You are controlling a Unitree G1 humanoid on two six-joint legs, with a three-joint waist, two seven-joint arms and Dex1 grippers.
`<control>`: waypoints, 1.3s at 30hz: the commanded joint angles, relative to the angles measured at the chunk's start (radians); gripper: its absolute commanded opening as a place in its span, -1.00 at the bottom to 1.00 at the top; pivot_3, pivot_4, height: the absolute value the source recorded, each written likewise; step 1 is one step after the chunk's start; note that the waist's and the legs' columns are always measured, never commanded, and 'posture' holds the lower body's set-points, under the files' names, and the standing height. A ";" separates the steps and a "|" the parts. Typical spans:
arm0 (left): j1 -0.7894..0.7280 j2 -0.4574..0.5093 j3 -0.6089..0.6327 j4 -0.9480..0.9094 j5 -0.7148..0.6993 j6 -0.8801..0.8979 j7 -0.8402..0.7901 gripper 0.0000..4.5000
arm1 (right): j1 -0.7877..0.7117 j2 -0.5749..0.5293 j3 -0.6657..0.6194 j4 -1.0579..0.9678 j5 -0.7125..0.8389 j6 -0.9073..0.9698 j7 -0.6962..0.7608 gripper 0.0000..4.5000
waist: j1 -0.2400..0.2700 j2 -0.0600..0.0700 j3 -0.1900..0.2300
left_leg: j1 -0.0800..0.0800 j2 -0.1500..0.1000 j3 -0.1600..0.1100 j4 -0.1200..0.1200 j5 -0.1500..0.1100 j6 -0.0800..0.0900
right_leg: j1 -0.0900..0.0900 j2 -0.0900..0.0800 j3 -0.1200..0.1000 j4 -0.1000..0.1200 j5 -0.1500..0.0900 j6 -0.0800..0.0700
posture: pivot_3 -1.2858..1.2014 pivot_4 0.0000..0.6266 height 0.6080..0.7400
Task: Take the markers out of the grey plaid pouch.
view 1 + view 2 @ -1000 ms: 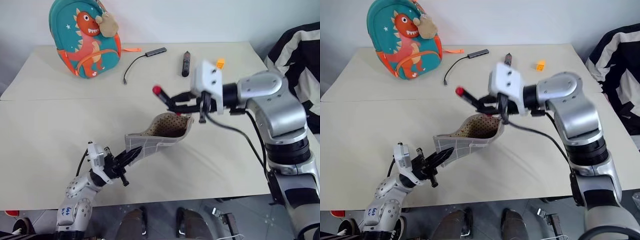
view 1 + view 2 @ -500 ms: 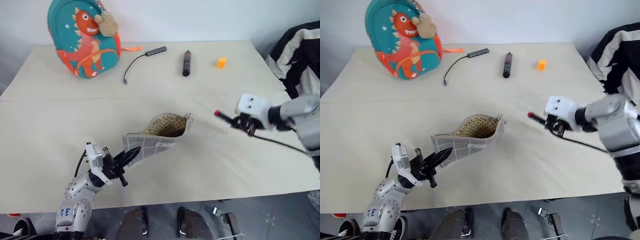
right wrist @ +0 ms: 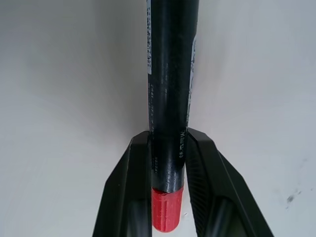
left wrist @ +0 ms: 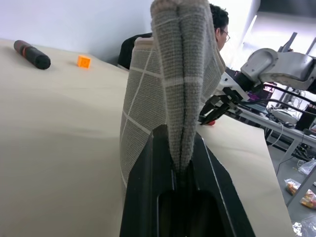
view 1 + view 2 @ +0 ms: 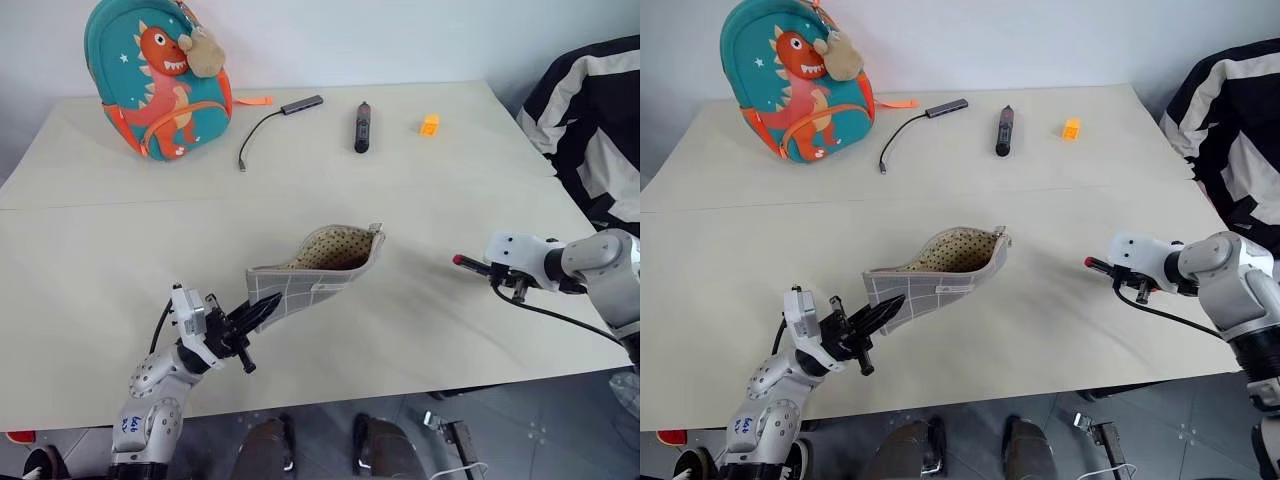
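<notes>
The grey plaid pouch (image 5: 310, 278) is propped up at mid-table with its mouth open, showing tan dotted lining. My left gripper (image 5: 256, 318) is shut on the pouch's near corner, and the fabric (image 4: 177, 74) rises straight from its fingers. Off to the right, my right gripper (image 5: 484, 268) hangs low over the table, shut on a marker (image 3: 170, 74) with a black barrel and a red end (image 5: 458, 261). The marker points left toward the pouch. Whether it touches the tabletop I cannot tell.
A teal dinosaur backpack (image 5: 160, 80) stands at the back left. Beside it lie a cable with a hub (image 5: 272, 113), a thick black pen (image 5: 360, 127) and a small orange block (image 5: 429, 124). A striped garment (image 5: 590, 120) hangs past the right edge. A person (image 4: 217, 19) sits beyond the table.
My right gripper has carried the marker from above the pouch's mouth to the right and down, close to the table. The left gripper and pouch have stayed put.
</notes>
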 commanded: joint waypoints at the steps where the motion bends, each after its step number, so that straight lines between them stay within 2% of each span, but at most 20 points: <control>1: 0.015 0.007 0.006 -0.024 -0.004 -0.003 0.001 -1.00 | -0.011 0.015 -0.002 0.002 -0.011 -0.023 0.000 -0.14 | 0.001 0.000 0.000 | 0.000 0.000 0.000 0.000 0.000 0.000 | 0.000 0.000 0.000 0.000 0.000 0.000 | 0.03 -0.52 1.00; 6: 0.020 0.005 0.004 -0.030 -0.003 -0.003 0.005 -1.00 | -0.020 0.018 -0.034 -0.060 0.035 0.028 0.060 0.60 | 0.004 0.000 0.000 | 0.000 0.000 0.000 0.000 0.000 0.000 | -0.001 -0.001 0.000 0.001 0.000 -0.001 | 0.03 -0.52 1.00; 11: 0.013 0.004 0.001 -0.028 -0.004 -0.001 0.007 -1.00 | -0.102 0.060 -0.147 -0.204 0.244 0.120 0.168 0.60 | 0.002 0.001 0.000 | 0.000 0.000 0.001 0.000 0.000 0.000 | -0.003 -0.001 0.002 0.002 0.000 -0.001 | 0.03 -0.52 1.00; 15: 0.010 0.003 -0.004 -0.030 -0.004 0.001 0.009 -1.00 | -0.227 0.161 -0.233 -0.270 0.399 0.263 0.126 0.60 | 0.004 0.001 0.000 | 0.000 0.000 0.001 0.001 0.000 0.000 | -0.003 -0.001 0.002 0.003 0.000 -0.001 | 0.03 -0.52 1.00; 19: 0.009 0.005 -0.007 -0.032 -0.003 0.001 0.009 -1.00 | -0.298 0.210 -0.243 -0.293 0.422 0.265 0.066 0.60 | 0.008 0.001 0.000 | -0.001 0.000 0.000 0.000 0.000 0.000 | -0.004 -0.003 0.002 0.002 0.001 -0.002 | 0.03 -0.52 1.00; 21: 0.010 0.004 -0.006 -0.034 -0.005 0.004 0.012 -1.00 | -0.312 0.235 -0.252 -0.334 0.475 0.303 0.062 0.60 | 0.008 0.001 0.000 | -0.002 -0.001 0.001 -0.001 -0.001 0.001 | -0.010 -0.004 0.002 0.002 0.001 -0.002 | 0.03 -0.52 1.00; 25: 0.015 0.008 -0.002 -0.039 -0.008 0.007 0.014 -1.00 | -0.307 0.277 -0.271 -0.511 0.680 0.474 0.087 0.60 | 0.006 0.001 0.000 | -0.005 -0.001 0.004 -0.001 -0.001 0.002 | -0.009 -0.005 0.002 0.003 0.001 -0.002 | 0.03 -0.52 1.00; 31: 0.019 0.007 -0.007 -0.045 -0.003 0.008 0.016 -1.00 | -0.311 0.324 -0.189 -0.553 0.656 0.409 0.015 0.60 | 0.004 0.000 -0.001 | -0.004 -0.001 0.005 0.001 -0.002 0.003 | -0.009 -0.004 0.002 0.004 0.003 -0.002 | 0.03 -0.52 1.00; 34: 0.017 0.009 -0.015 -0.046 0.004 0.002 0.012 -1.00 | -0.297 0.340 -0.143 -0.550 0.633 0.371 -0.003 0.34 | 0.004 0.000 -0.001 | -0.004 -0.001 0.006 0.001 -0.001 0.003 | -0.010 -0.004 0.002 0.003 0.005 -0.003 | 0.03 -0.52 1.00; 39: 0.013 0.013 -0.020 -0.051 0.009 -0.002 0.010 -1.00 | -0.261 0.348 -0.032 -0.537 0.513 0.236 -0.033 -0.42 | 0.005 0.000 -0.001 | -0.004 0.000 0.007 0.000 0.000 0.002 | -0.012 -0.003 0.003 0.004 0.005 -0.004 | 0.03 -0.52 1.00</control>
